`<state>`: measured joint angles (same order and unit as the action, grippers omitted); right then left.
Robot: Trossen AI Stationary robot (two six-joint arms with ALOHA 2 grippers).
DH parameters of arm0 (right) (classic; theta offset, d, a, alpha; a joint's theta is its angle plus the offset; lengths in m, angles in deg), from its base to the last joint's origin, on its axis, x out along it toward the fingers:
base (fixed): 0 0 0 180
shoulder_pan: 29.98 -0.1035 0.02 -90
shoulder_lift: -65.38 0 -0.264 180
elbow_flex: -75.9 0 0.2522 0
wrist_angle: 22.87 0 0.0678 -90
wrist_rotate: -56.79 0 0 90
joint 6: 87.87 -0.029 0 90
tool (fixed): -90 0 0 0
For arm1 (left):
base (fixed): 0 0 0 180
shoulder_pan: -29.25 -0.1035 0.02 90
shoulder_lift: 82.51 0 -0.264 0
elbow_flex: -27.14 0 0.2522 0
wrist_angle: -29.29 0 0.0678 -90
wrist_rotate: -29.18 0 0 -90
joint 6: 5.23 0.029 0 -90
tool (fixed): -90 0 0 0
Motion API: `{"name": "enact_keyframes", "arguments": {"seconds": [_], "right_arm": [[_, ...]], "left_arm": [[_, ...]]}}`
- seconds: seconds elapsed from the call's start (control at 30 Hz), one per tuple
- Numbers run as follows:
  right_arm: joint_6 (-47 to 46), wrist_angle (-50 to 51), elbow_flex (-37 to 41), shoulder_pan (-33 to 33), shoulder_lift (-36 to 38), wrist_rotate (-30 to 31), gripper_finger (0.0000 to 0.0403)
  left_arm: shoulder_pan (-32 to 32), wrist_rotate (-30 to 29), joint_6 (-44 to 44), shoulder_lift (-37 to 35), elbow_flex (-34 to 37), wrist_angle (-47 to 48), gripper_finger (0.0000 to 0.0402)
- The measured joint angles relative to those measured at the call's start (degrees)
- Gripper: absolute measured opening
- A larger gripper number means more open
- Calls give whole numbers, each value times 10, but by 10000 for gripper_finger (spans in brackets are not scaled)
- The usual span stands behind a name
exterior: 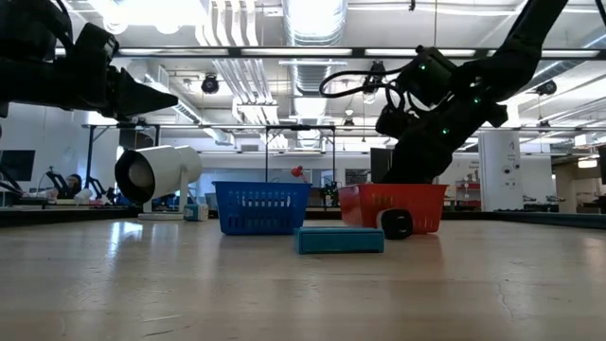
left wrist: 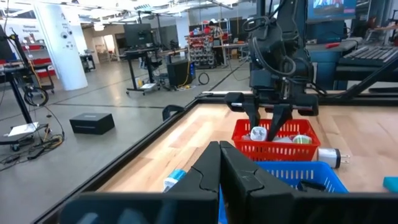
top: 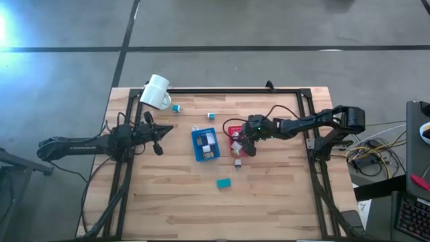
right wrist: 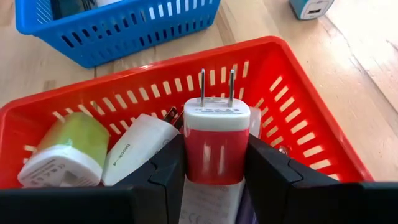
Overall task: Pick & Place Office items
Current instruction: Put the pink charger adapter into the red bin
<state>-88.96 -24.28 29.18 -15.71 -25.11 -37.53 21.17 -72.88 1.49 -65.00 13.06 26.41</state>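
A: Status, left to right?

B: I see the left gripper (top: 158, 149) pressed together and holding nothing, waiting above the table's left side; the mug (top: 156, 91) lies near it, toward the far edge. The blue tray (top: 205, 144) sits between my two arms.

A: And the right one?

B: My right gripper (right wrist: 216, 163) pinches a red-and-white plug (right wrist: 216, 138), prongs up, over the red tray (right wrist: 298, 106). Under it in that tray lie a green plug (right wrist: 65, 149) and a white plug (right wrist: 137, 148). A teal block (top: 224, 183) sits on the table near it, toward the near edge.
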Motion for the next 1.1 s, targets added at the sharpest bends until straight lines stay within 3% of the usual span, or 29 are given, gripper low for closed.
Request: {"name": "enact_keyframes", "arguments": {"seconds": [0.33,0.77,1.1], "right_arm": [[-2,0,6,0,4,-1,129],[-4,5,8,0,17,-2,191],[-20,20,15,0,51,-4,201]], "left_arm": [[0,0,-12,2,0,1,5],[0,0,-12,3,0,1,5],[0,0,-12,3,0,0,5]]}}
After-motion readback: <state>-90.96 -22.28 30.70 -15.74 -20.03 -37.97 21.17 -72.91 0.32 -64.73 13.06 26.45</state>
